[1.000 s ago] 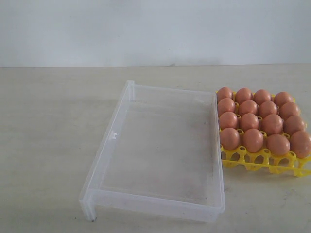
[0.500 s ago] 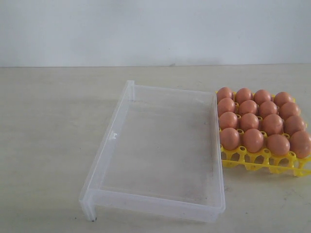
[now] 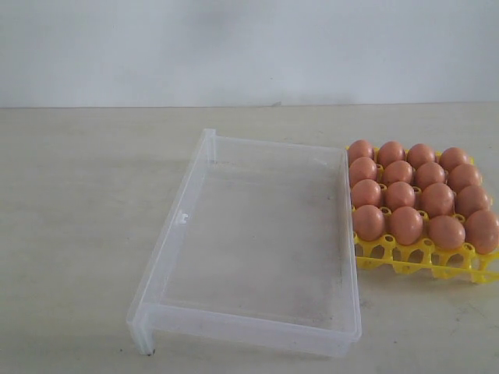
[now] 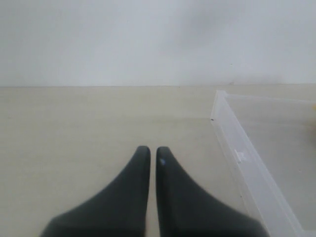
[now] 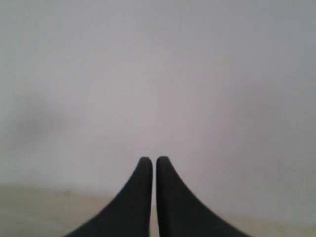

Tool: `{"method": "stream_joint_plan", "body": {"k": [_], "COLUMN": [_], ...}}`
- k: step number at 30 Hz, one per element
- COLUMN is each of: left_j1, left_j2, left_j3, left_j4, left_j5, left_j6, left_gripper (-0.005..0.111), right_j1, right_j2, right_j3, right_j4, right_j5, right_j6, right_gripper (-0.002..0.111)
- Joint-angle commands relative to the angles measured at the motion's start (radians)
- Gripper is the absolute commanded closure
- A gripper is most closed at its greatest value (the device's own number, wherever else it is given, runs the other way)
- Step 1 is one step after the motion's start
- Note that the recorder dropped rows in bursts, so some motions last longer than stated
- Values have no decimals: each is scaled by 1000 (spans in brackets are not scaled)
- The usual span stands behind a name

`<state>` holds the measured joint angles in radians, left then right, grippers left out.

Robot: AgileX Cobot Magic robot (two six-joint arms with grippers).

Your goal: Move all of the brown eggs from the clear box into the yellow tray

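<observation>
Above the pale tabletop (image 3: 70,202), the left end effector (image 4: 152,151) hovers clenched. Its two dark fingers (image 4: 140,170) are drawn together with only a thin slit between the tips, and they grip and touch nothing. Near it in the left wrist view run a corner and one long wall of the clear box (image 3: 165,248), apart from the fingers. The right end effector (image 5: 150,160) is likewise clenched, tips all but meeting, grasping nothing. It faces a plain pale wall (image 5: 158,74) with a strip of tabletop at the wall's foot.

From the exterior view, the clear box rests flat on the tabletop to the left of the yellow tray (image 3: 405,263), its right wall just beside the tray's left edge. The brown eggs (image 3: 401,195) sit in the tray in four rows of four, one to a cell. A row of open yellow cells shows along the tray's front edge. Every egg in view is in the tray.

Set against the exterior pictures from a second and half a second earlier, the box, the tray and the eggs lie in the same places; no shift is visible.
</observation>
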<state>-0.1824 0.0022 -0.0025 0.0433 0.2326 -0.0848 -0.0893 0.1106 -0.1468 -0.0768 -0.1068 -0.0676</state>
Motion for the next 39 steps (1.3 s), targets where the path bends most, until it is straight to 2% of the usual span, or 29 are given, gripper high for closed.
{"method": "stream_joint_plan", "body": {"k": [1, 3, 7, 11, 15, 18, 25, 39], "left_j1": [4, 4, 4, 4, 4, 4, 4, 4], "left_j2": [-2, -2, -2, -2, -2, -2, -2, -2], "left_j3": [3, 3, 3, 3, 3, 3, 3, 3], "left_j4": [-3, -3, -3, -3, -3, -3, -3, -3], "left_j5": [-1, -1, -1, -1, -1, -9, -4, -4], "left_j6": [2, 2, 2, 2, 2, 2, 2, 2], "left_gripper": [103, 103, 103, 103, 103, 103, 103, 103], "right_j1": [6, 6, 6, 3, -65, -75, -15, -17], "right_j2": [0, 0, 0, -14, -111, -111, -111, -111], "right_j3": [147, 147, 147, 147, 147, 147, 147, 147], "right_j4": [94, 114, 160, 181, 122, 150, 146, 136], "right_j5": [35, 253, 425, 435, 468, 478, 504, 494], "right_j6": [7, 17, 91, 121, 10, 21, 123, 118], "right_gripper": [109, 109, 109, 109, 109, 109, 109, 109]}}
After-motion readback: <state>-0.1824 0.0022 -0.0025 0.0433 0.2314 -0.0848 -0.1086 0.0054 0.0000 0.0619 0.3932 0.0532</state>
